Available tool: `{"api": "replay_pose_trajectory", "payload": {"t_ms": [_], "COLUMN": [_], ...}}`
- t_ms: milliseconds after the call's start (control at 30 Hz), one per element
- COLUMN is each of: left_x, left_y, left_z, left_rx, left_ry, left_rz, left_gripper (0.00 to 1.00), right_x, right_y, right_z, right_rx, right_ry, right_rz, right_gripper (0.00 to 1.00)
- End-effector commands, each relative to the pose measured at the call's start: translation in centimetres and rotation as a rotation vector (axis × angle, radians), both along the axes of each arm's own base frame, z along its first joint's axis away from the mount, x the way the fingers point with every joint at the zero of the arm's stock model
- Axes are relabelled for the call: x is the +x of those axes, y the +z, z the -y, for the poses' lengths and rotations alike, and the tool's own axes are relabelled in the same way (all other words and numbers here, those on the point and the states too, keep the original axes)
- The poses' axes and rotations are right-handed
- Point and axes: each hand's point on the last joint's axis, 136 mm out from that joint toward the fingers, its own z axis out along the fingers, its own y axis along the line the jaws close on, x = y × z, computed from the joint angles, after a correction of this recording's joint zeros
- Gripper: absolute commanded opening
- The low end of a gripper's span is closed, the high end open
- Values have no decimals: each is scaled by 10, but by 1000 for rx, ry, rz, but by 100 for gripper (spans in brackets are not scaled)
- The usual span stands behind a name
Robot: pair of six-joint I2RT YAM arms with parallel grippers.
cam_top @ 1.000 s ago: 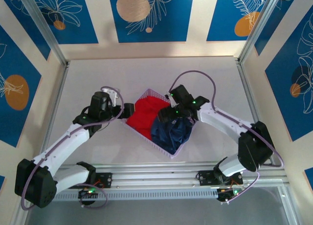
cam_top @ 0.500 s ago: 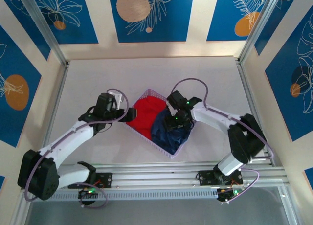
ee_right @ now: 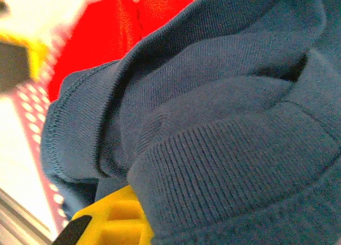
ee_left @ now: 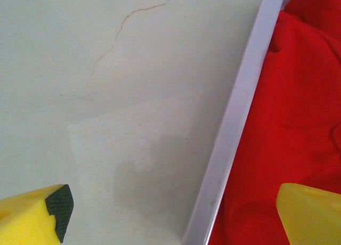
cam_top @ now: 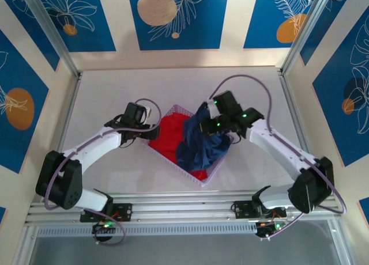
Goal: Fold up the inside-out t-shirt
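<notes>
The left hand [cam_top: 151, 124] sits at the left edge of the basket [cam_top: 199, 182], low over the bench [cam_top: 115, 92]. Its fingers [ee_left: 32, 221] are spread wide with nothing between them. In the left wrist view one yellow tip is over the bare bench and the other over the red garment [ee_left: 298, 96], and the basket's pale rim runs between the two.

The basket stands cornerwise in the middle of the bench. The red garment fills its left and far part and shows again at the near corner. The shirt [cam_top: 199, 148], navy, takes up the right part of the basket and lies partly over the red garment. Its upper end is drawn up in a peak to the right hand [cam_top: 206, 120], which is above the basket's far right side. The rest of the cloth hangs from there down into the basket.

The right hand is pinching the shirt. In the right wrist view thick ribbed folds of navy cloth bunch over a yellow finger [ee_right: 114, 225], with the red garment and the basket's mesh behind at the left.
</notes>
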Motion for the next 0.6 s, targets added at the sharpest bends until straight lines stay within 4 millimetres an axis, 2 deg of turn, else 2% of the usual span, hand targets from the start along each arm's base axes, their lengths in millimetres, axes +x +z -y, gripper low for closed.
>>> {"api": "replay_pose_trajectory", "payload": {"t_ms": [0,100,167,267,400,500,567], "left_x": [7,8,9,11,15,19,22], "left_y": [5,3,1,-4,-13,-16,-17], "left_z": [-5,-5,-3,-2,-2,-1,0], "left_rx": [53,59,57,72,110,126,136], "left_ry": [5,6,2,-3,-20,-32,-35], "left_rz": [10,3,-4,-22,-54,-64,-63], "left_gripper": [96,94,91,85,74,64,57], "right_x": [11,29,40,48,49,48,50], "right_y": [88,144,174,208,246,264,264], "right_z": [6,42,69,97,124,134,135], "right_rx": [139,140,128,136,146,146,149], "right_ry": [-4,-109,-193,-273,-344,-368,-367], "right_rz": [185,321,385,451,527,565,560], "right_gripper": [0,0,0,0,0,0,0]}}
